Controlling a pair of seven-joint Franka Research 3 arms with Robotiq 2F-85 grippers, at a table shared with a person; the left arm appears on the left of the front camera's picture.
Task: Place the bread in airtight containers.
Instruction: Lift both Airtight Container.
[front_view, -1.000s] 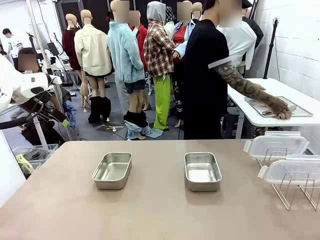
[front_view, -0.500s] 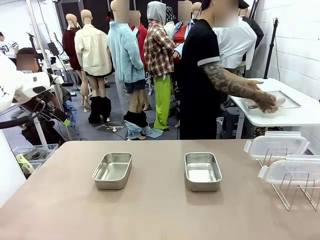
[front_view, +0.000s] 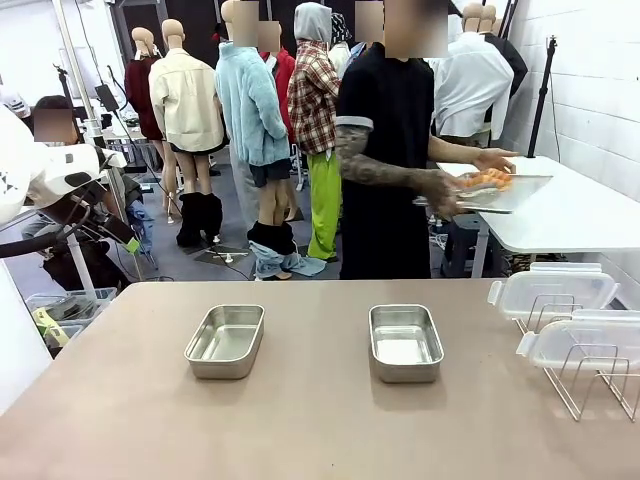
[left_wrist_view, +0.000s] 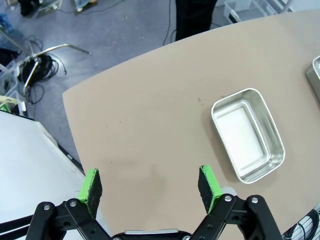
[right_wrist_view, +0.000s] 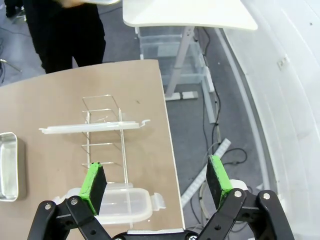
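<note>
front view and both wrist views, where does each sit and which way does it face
Front view: fixed on the robot's side, faces across the table at the person holding a tray of bread; white left arm at left edge.
Left wrist view: above the table's left end, looks down past the open left tool at a tin.
Right wrist view: above the right end, looks down past the open right tool at the wire rack.
Front and left wrist share that tin.

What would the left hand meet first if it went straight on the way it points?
The left hand would probably meet bare table first, to one side of the tin; depth is unclear.
</note>
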